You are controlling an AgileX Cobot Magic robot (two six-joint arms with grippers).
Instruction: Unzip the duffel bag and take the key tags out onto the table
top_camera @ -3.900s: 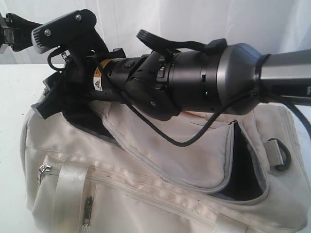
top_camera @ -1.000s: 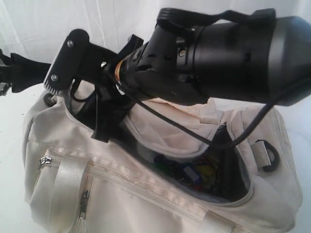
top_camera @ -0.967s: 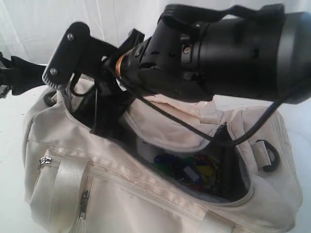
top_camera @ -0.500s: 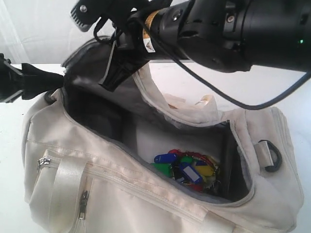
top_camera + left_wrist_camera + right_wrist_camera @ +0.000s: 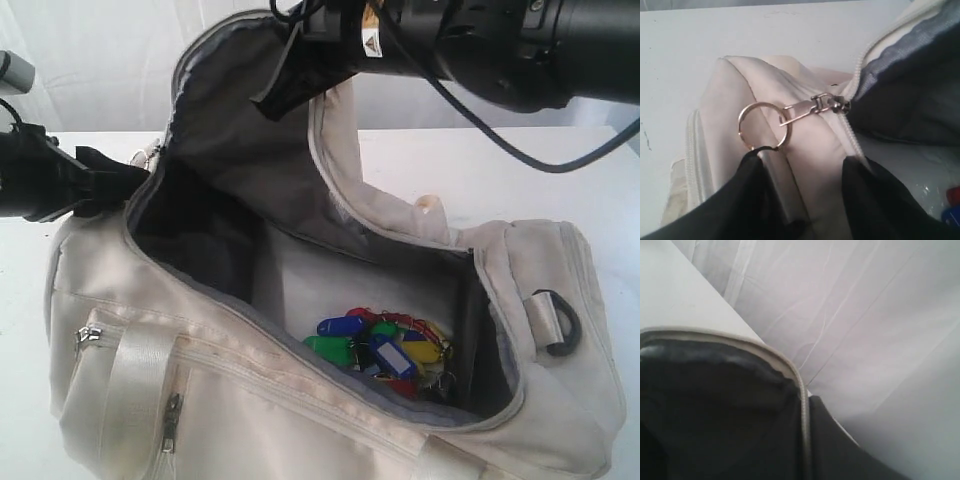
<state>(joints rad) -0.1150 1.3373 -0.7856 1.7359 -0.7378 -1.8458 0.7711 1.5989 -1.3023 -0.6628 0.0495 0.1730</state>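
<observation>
The flap [image 5: 240, 120] of the duffel bag [image 5: 300, 400] is hoisted higher in the clamped right gripper [image 5: 290, 85], the key tags [image 5: 385, 350] inside are laid bare, and the left gripper [image 5: 805, 162] is held spread astride the bag's end.

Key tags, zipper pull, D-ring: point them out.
key tags [image 5: 388, 352], exterior view, on a blue tag
zipper pull [image 5: 802, 110], left wrist view, on its metal tab
D-ring [image 5: 573, 322], exterior view, on its outer curve

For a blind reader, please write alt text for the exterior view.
A cream duffel bag lies unzipped on a white table, its flap held high by the right gripper; coloured key tags lie inside on its floor. The left gripper is at the bag's left end.
</observation>
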